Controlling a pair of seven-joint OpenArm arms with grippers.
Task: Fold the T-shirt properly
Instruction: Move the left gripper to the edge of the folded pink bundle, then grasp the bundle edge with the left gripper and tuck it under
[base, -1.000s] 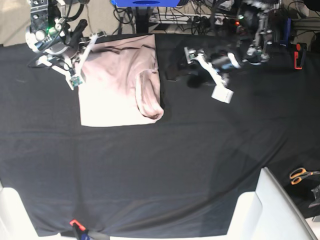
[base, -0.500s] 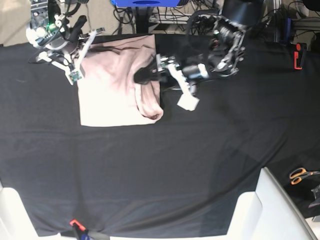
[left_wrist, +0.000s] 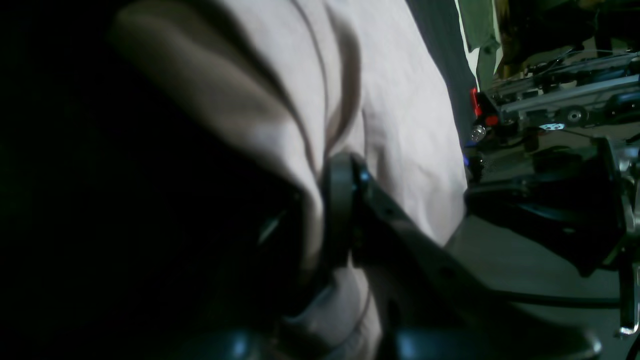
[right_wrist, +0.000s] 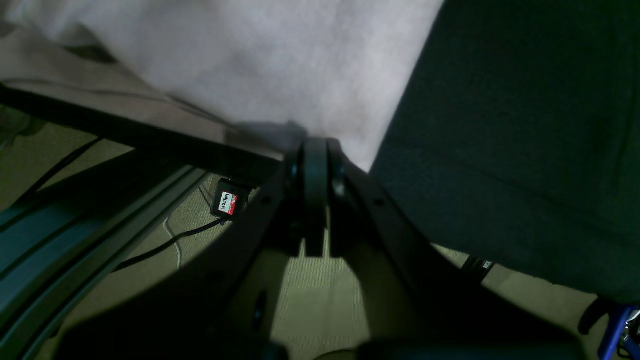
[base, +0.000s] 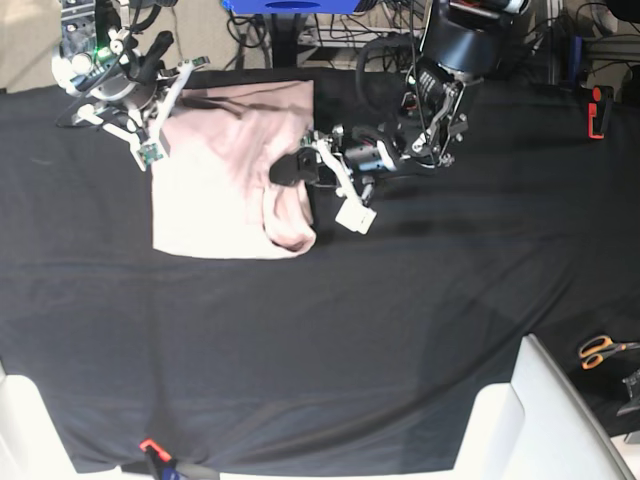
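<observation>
One soft, thin pink T-shirt (base: 225, 195) is being pinched by one gripper, the left (base: 287, 167), at upper middle.

Dim, murky wrist views with blurred near parts; sharper base view, bright overexposed T-shirt (base: 225, 190).

looks like a robotics lab bench: a table covered with a black cloth (base: 300, 330), and behind the table a tangle of cables (base: 390, 30) with a power strip and a blue stand (base: 290, 8) on beige carpet. Metal rails (left_wrist: 565, 92) run beside it, orange-handled scissors (base: 603, 350) lie off the table's near right corner
</observation>
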